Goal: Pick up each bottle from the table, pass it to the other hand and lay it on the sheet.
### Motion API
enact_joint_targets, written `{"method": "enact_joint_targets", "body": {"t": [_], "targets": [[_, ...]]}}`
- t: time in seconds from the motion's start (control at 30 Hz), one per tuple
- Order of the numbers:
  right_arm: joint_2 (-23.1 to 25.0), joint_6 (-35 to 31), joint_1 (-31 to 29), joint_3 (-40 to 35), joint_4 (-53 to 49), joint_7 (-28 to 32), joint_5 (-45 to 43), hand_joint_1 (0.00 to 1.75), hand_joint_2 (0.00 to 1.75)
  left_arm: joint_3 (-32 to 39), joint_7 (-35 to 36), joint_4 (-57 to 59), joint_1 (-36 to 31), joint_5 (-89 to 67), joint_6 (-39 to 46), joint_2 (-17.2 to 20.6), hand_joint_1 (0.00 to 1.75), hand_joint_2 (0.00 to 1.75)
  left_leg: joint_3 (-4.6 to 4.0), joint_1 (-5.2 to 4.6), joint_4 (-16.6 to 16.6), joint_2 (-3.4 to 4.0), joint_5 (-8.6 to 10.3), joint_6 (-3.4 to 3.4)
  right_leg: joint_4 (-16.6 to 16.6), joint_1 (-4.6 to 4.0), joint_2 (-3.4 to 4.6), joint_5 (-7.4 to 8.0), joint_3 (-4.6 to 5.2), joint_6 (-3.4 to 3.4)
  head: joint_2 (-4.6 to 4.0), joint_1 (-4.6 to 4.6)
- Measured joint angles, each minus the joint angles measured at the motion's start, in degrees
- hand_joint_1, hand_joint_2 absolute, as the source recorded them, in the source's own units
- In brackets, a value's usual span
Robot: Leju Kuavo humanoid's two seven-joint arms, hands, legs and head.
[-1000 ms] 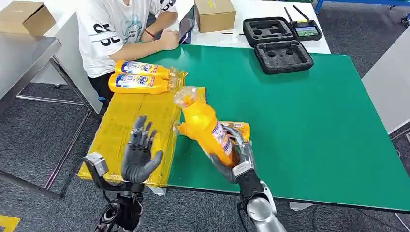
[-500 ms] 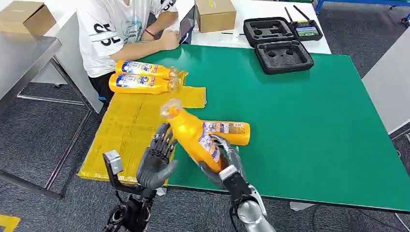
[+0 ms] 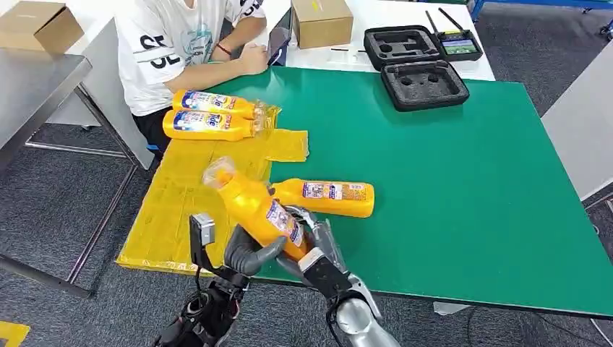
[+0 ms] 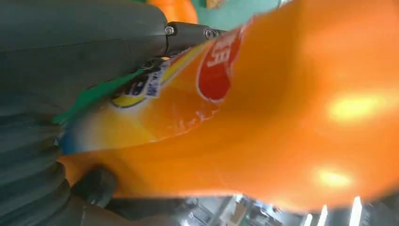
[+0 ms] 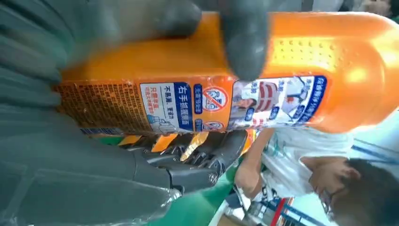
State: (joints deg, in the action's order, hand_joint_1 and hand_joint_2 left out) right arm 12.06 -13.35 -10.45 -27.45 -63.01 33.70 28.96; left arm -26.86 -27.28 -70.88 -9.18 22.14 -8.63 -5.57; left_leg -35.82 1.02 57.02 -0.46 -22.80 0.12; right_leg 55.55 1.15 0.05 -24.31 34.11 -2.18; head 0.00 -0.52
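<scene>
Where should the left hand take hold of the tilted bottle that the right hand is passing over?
On the labelled mid-body of the bottle, just above the right hand, coming from the sheet side. The base is wrapped by the right hand and the neck narrows toward the cap. The left hand already touches there.

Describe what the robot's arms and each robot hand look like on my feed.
Left robot hand: dark grey, glossy fingers, with a small silver-grey box on a black bracket at its wrist and black cabling below. Right robot hand: same grey fingers, black wrist section, then a silver forearm. Wrist views show grey ribbed covers.
</scene>
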Motion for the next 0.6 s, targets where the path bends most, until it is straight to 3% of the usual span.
{"method": "enact_joint_targets", "body": {"t": [0.33,0.6], "targets": [[0.3,2.0,-2.7,-2.7,3.3,-0.8,-0.2,1.75,1.75,0.3,-2.1,3.6,-1.5,0.9,1.0,-0.2,0.00,1.75,0.00,0.01,0.0,0.00,0.00,0.00,0.0,-0.01,0.01,0.00,0.00,0.00,0.00,0.00],[0.5,3.7,-4.8,-5.1,6.0,-1.9,0.9,1.75,1.75,2.9,-2.9,0.8,1.3,1.9,2.8,-0.1,0.00,1.75,0.00,0.01,0.0,0.04,0.00,0.00,0.0,-0.01,0.01,0.00,0.03,0.00,0.00,0.00]]}}
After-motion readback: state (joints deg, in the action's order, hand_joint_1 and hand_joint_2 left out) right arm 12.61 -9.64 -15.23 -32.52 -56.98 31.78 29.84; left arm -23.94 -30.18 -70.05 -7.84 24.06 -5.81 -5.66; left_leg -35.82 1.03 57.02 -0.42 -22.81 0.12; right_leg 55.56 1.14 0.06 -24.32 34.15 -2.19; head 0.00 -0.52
